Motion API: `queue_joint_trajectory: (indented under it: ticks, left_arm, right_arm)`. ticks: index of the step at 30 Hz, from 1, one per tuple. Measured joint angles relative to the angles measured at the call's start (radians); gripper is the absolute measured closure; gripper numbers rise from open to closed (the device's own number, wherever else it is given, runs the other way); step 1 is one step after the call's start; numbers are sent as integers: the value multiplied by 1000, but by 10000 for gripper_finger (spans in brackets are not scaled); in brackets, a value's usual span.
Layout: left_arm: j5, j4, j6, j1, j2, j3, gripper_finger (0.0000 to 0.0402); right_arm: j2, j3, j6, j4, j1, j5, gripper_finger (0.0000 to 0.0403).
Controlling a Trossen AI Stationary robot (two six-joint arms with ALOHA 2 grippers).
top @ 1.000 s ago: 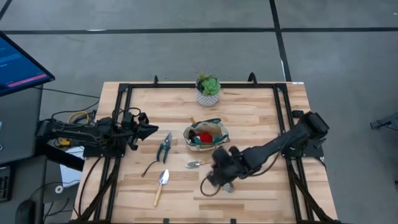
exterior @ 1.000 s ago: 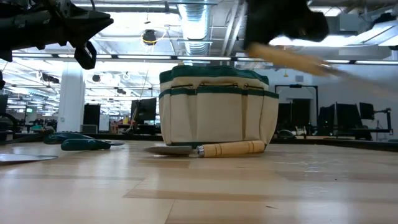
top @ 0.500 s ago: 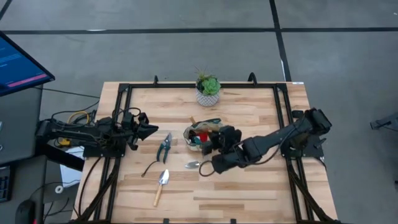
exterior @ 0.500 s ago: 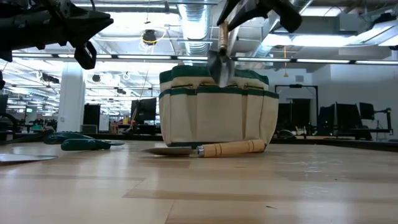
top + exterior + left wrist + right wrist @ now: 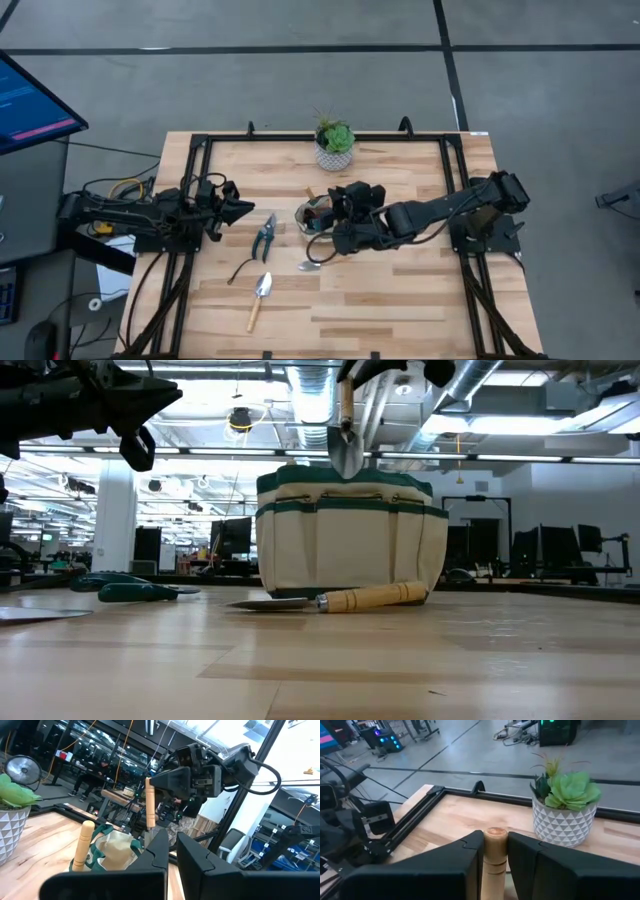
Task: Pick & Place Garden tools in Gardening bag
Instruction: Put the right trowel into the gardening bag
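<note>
Low view is showing you the right gripper (image 5: 345, 385) clamping a trowel (image 5: 346, 435) blade-down just above the gardening bag (image 5: 350, 530), so you are lowering it straight inside before releasing, while the left gripper (image 5: 228, 207) is waiting well apart.

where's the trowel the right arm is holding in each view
High: hidden under the right hand above the gardening bag.
Low: top centre, held trowel hanging blade-down over the bag.
Left wrist: upright handle, centre.
Right wrist: handle end between the fingers.
Shared landmark: the bag.
</note>
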Motion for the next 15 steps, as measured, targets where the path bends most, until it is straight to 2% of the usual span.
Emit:
queue_joint_trajectory:
  ticks: [8,15]
  left_arm:
    - [0,0,0,0,0,0,394]
    - [0,0,0,0,0,0,394]
  right_arm:
    - [0,0,32,26,23,58,352]
    - [-1,26,16,82,78,64,352]
